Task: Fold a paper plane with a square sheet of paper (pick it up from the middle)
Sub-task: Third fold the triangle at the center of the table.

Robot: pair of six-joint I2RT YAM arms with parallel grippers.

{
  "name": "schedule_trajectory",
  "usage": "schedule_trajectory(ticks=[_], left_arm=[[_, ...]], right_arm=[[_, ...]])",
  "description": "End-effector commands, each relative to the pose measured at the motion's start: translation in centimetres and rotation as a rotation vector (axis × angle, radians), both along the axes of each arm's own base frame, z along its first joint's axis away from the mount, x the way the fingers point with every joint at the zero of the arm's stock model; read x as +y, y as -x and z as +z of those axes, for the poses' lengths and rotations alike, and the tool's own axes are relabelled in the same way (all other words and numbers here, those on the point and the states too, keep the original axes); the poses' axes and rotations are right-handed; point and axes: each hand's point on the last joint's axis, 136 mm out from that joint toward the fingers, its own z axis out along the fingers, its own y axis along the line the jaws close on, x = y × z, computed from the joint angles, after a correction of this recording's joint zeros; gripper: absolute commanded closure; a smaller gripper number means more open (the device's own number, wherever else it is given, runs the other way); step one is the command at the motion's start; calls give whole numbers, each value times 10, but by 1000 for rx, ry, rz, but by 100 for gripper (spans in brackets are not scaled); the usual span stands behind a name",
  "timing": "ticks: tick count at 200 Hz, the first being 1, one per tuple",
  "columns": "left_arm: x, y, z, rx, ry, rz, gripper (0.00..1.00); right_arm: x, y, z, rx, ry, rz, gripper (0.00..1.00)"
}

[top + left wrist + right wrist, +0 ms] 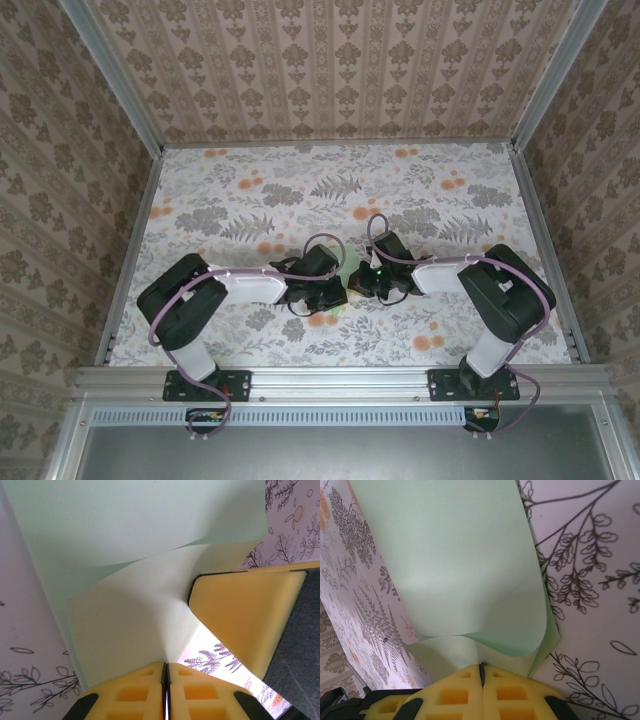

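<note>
Plain pale mint-green paper (465, 555), white table (250, 190) printed with grey ferns and orange blossoms, yellow left gripper (166, 675), yellow right gripper (482, 675).

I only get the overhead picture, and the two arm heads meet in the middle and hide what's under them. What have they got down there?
Observer: The left wrist camera shows the left gripper slightly open at a pale green square sheet of paper.
Visitor: And the other arm?
Observer: Its wrist camera shows the right gripper shut on that same sheet.
Visitor: Is the paper lying flat?
Observer: No. In the right wrist view it bends over itself in a rounded curl, not pressed into a sharp crease.
</note>
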Motion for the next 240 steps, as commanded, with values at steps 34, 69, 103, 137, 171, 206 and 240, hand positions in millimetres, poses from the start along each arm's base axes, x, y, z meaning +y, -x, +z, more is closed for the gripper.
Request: schedule_trajectory(ticks=[34,69,103,137,171,206,240], left_arm=[[19,31,-13,76,-119,-42,89],[26,37,-9,68,-140,-46,89],[34,41,-12,75,-153,-26,89],[42,45,-16,84,-166,-12,89],[44,49,-16,84,-133,-1,89],[23,34,18,-14,43,-3,89],[24,13,33,-64,89,35,89]], right_arm=[[-63,46,-72,228,308,-95,99],[-64,47,-74,231,312,-96,99],[-63,47,-74,231,311,-96,99],[-64,48,-74,234,313,-94,99],[-65,49,-75,237,314,-97,99],[-62,51,-72,237,288,-101,99],[-60,49,-67,229,275,-103,99]])
